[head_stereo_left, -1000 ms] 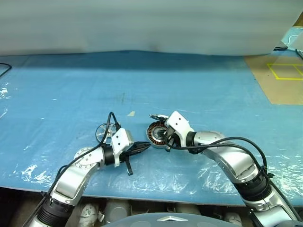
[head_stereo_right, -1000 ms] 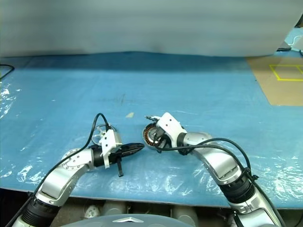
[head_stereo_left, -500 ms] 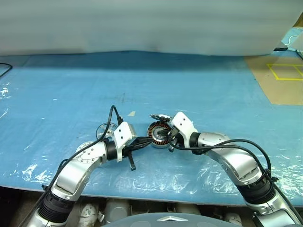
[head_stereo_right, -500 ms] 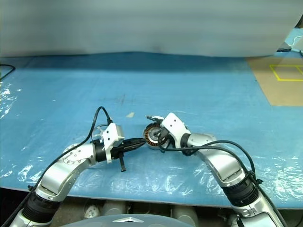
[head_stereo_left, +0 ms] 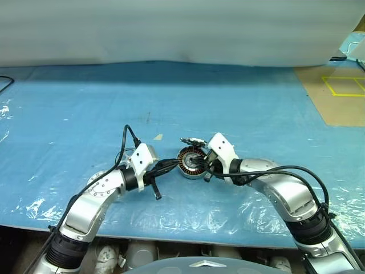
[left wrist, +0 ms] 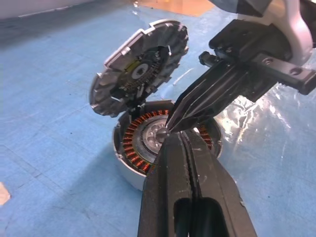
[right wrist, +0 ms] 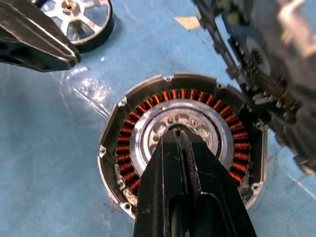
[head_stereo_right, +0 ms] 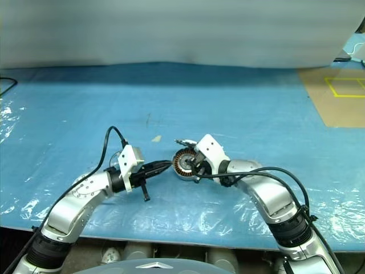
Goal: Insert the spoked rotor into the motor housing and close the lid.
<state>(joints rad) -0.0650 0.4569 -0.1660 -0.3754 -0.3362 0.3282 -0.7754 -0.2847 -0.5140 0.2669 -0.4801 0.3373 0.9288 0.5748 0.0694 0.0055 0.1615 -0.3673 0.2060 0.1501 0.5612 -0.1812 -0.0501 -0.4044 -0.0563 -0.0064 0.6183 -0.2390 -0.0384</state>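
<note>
The spoked rotor (right wrist: 81,17) is seen lying flat on the blue plastic-covered bench (head_stereo_left: 256,108), just beside the motor housing (head_stereo_left: 190,162) on the robot's left, not yet inserted. It is judged to be a rigid, fairly light metal wheel with a smooth, possibly slippery rim; a pinch across the rim or on one spoke would be the likely hold, with care taken to keep it level for seating. The motor housing is open, its copper windings ringed around a silver hub, and the lid (left wrist: 140,66) is stood up, tilted on its far edge, ribbed inner face exposed. The windings are judged fragile and best not scraped. The right gripper (right wrist: 178,134) is held over the hub, its fingers (right wrist: 170,163) pressed together and holding nothing. The left gripper (left wrist: 183,140) is pointed at the housing from the other side, fingers likewise closed and empty, its tip near that of the right.
</note>
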